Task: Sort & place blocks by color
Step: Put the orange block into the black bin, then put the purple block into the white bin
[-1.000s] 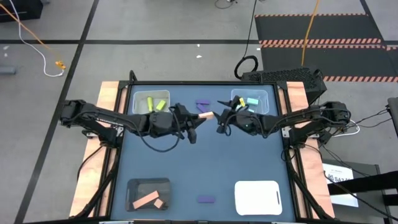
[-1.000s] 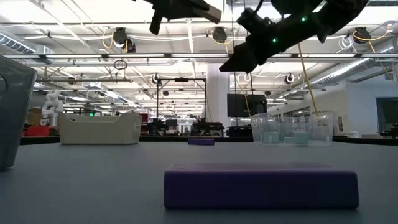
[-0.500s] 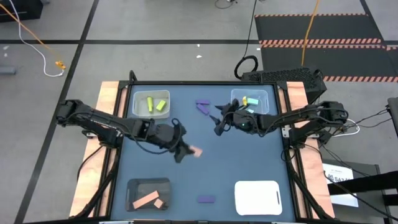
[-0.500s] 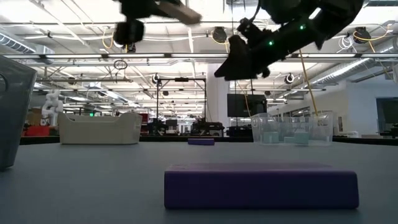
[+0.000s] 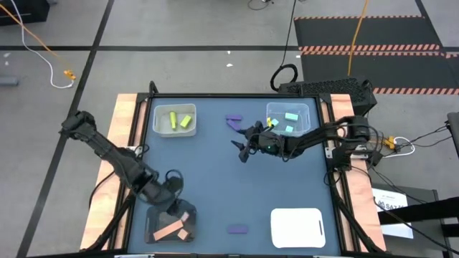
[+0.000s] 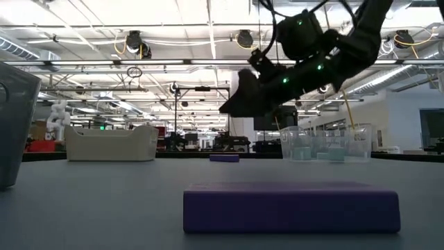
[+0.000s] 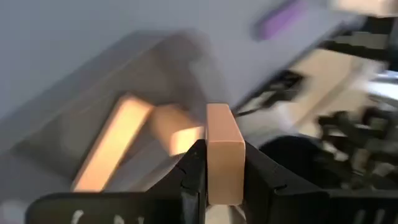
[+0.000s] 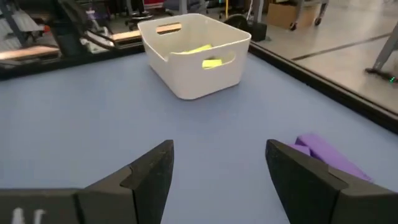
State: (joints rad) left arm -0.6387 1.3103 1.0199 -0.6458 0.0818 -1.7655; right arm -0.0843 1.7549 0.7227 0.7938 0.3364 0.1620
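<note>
Now that the left hand (image 5: 174,206) has swung its clamped salmon block (image 7: 222,153) over the black tray (image 5: 153,213), a drop looks imminent, while the right hand (image 8: 219,171), fingers wide, nears the purple blocks (image 5: 234,120).

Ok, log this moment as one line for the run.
left gripper: holds salmon block over black tray | right gripper: open, near purple blocks

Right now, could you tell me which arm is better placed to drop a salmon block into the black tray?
Left: its gripper grips a salmon block over the black tray; the right gripper is open and empty.
</note>
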